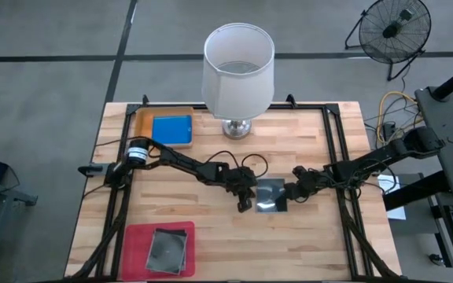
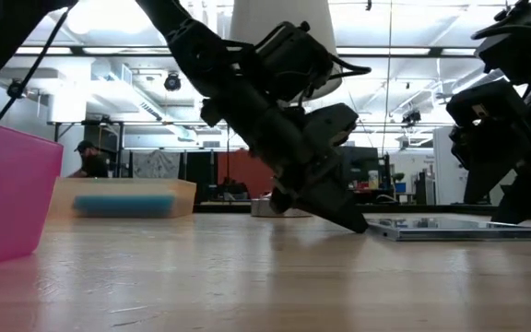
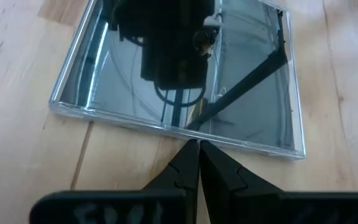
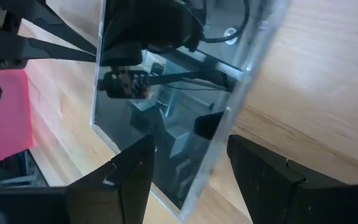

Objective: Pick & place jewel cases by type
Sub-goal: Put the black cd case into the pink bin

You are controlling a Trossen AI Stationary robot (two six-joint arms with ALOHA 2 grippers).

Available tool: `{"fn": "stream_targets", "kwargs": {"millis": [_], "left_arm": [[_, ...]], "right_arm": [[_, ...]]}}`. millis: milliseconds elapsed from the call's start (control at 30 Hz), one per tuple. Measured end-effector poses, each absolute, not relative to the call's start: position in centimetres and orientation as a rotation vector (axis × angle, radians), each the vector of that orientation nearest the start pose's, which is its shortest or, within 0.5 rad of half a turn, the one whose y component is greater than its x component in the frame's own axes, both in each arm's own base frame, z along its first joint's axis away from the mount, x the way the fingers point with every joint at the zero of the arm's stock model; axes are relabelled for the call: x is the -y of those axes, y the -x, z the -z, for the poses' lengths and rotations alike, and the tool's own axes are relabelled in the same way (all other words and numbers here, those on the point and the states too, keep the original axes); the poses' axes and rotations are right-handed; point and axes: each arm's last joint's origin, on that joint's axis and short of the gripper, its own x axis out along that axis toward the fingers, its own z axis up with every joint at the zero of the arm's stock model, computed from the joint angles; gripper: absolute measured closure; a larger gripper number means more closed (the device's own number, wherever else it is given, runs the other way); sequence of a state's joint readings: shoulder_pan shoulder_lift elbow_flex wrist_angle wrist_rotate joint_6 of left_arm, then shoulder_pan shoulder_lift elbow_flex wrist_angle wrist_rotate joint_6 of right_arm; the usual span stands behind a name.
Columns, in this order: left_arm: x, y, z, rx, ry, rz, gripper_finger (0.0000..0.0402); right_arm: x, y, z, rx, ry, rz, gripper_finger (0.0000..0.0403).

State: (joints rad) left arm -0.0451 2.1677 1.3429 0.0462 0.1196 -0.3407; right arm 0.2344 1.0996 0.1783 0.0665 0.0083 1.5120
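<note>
Lamp (image 1: 238, 71) shade hides part of the table's far middle. Orange tray (image 1: 144, 126) holds blue jewel case (image 1: 171, 130); magenta tray (image 1: 136, 244) holds grey-transparent cases (image 1: 167, 250), count unclear. One more clear case (image 1: 270, 195) lies flat at table centre. Left gripper (image 3: 197, 149) fingers pressed together, tips at the case's edge, holding nothing. Right gripper (image 4: 188, 155) fingers spread, straddling the opposite edge; contact unclear. Only the low view shows a person (image 2: 88, 159) in the background.

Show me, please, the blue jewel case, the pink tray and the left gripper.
blue jewel case (image 1: 171, 130): high view, centre of its top face.
pink tray (image 1: 135, 248): high view, bare floor left of the dark case.
left gripper (image 3: 198, 149): left wrist view, shut fingertips.
</note>
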Motion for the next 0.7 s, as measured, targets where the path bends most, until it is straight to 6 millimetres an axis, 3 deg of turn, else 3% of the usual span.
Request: {"fn": "stream_targets", "kwargs": {"millis": [700], "left_arm": [[2.42, -45.17, -11.38, -0.824, 0.358, 0.034, 0.0402]], "right_arm": [[-3.74, -16.0, -10.55, -0.779, -1.328, 0.45, 0.0197]]}}
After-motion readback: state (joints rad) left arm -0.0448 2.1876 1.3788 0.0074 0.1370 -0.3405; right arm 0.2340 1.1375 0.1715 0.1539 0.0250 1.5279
